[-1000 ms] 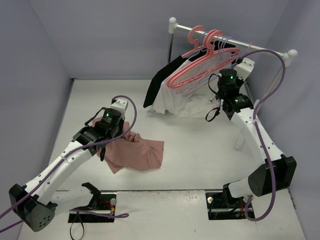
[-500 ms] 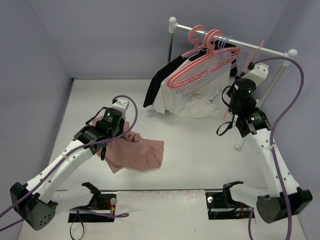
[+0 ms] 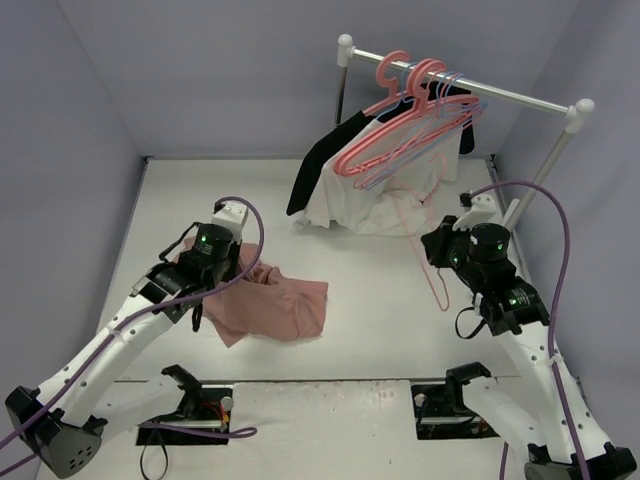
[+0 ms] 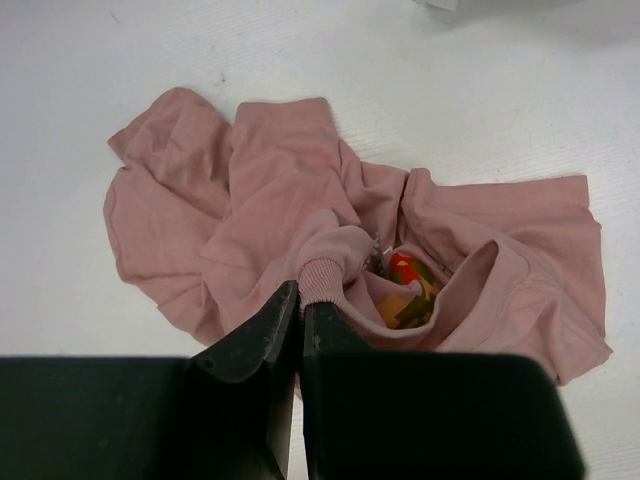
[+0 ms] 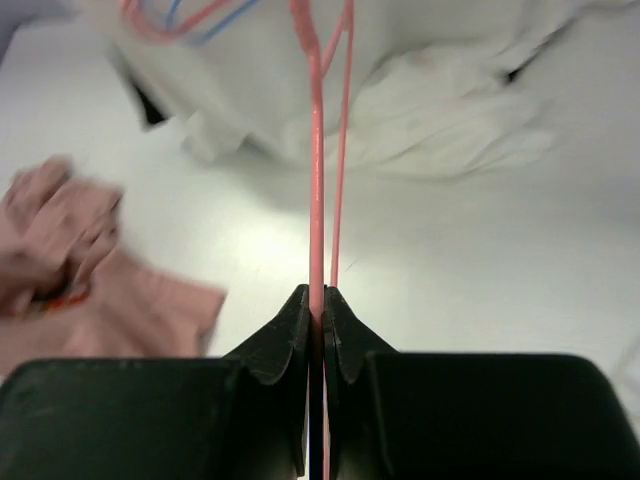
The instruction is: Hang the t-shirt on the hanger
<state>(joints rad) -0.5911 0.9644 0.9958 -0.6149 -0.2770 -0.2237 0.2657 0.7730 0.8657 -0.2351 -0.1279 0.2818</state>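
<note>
Right jaws clamp the slim hanger point(image 5: 316, 200) well below the clothes rail point(image 3: 470, 88); left jaws pinch the collar of the t-shirt point(image 4: 280, 180), crumpled on the desk point(image 3: 380, 300) well away from that rail (the thin wire may twist in so narrow a grip).

Top view: high, behind both bases, tilted down over white surface point(image 3: 380, 290). Left wrist: close above crumpled salmon-pink cloth t-shirt point(image 4: 250, 200); right wrist: low, looking along thin pale-pink wire hanger point(image 5: 316, 150). All three share that t-shirt.
</note>
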